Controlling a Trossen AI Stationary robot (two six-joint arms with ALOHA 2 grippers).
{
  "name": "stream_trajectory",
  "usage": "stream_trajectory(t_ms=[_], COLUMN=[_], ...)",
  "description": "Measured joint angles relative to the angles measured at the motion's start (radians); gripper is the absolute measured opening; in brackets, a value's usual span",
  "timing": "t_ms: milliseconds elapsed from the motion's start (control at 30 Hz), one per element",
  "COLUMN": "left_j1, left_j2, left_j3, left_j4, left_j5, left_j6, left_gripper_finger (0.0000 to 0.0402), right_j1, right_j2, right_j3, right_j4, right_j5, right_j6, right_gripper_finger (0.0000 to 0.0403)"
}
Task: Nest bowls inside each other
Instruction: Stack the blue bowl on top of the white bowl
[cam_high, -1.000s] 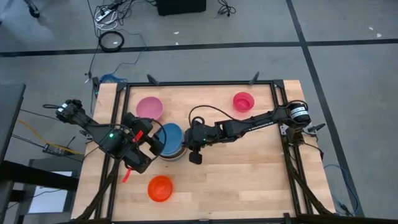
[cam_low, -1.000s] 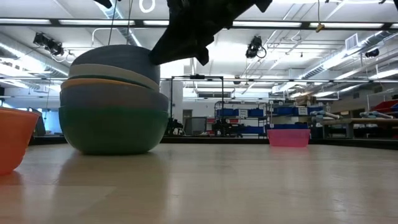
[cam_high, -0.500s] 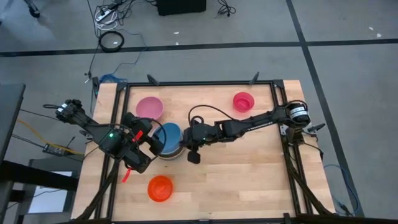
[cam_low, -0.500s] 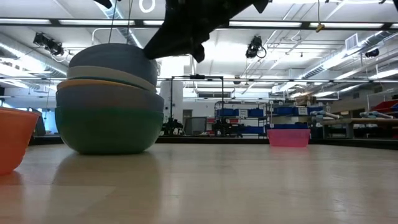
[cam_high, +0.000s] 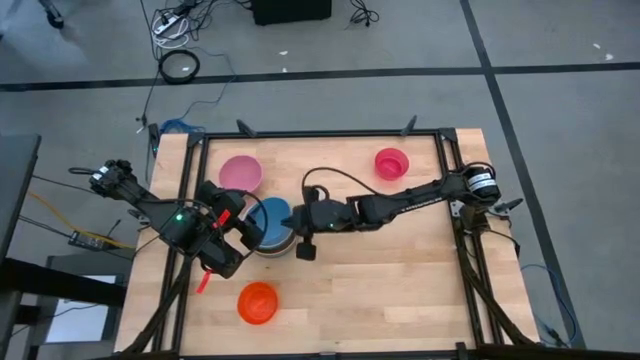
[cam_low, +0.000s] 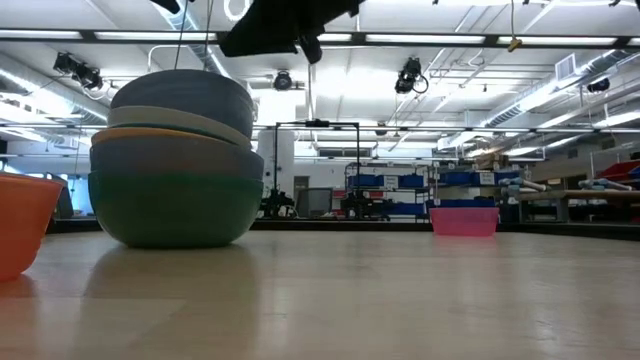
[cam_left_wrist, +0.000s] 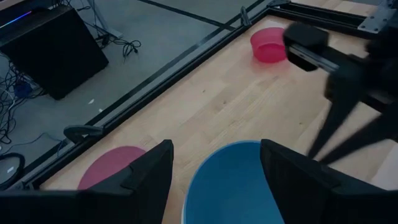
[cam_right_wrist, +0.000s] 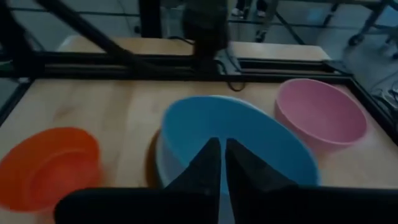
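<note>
A stack of nested bowls (cam_high: 270, 226) stands left of the table's middle, with a blue bowl (cam_left_wrist: 233, 180) on top and a teal one (cam_low: 175, 210) at the bottom. Single bowls rest on their bases: pink (cam_high: 240, 172), magenta (cam_high: 391, 162) and orange (cam_high: 257, 302). My right gripper (cam_right_wrist: 222, 163) is shut and hangs just right of the stack and above it (cam_low: 300, 40). My left gripper (cam_left_wrist: 216, 180) is open at the stack's left side (cam_high: 243, 232). Its fingers stand on either side of the blue bowl's rim in the left wrist view, above it.
A black metal frame (cam_high: 320, 133) runs round the wooden table top. Bare wood lies to the right of the stack and along the near edge (cam_high: 400, 290). The orange bowl (cam_low: 20, 225) sits close to the near left corner.
My right gripper has risen from beside the stack's upper bowls to above its top. It has also gone slightly toward the table's left edge. The whole stack has slid a little toward the left edge and stays upright.
</note>
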Motion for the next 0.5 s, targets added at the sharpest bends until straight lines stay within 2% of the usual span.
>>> stream_trajectory(t_ms=[500], left_j1=[0.0], left_j2=[0.0], left_j3=[0.0], left_j4=[0.0], left_j5=[0.0], left_j6=[0.0], left_gripper_finger=[0.0248], right_j1=[-0.04], right_j2=[0.001], right_j3=[-0.027], right_j4=[-0.045], right_j5=[-0.067], right_j6=[0.111], right_gripper_finger=[0.0005])
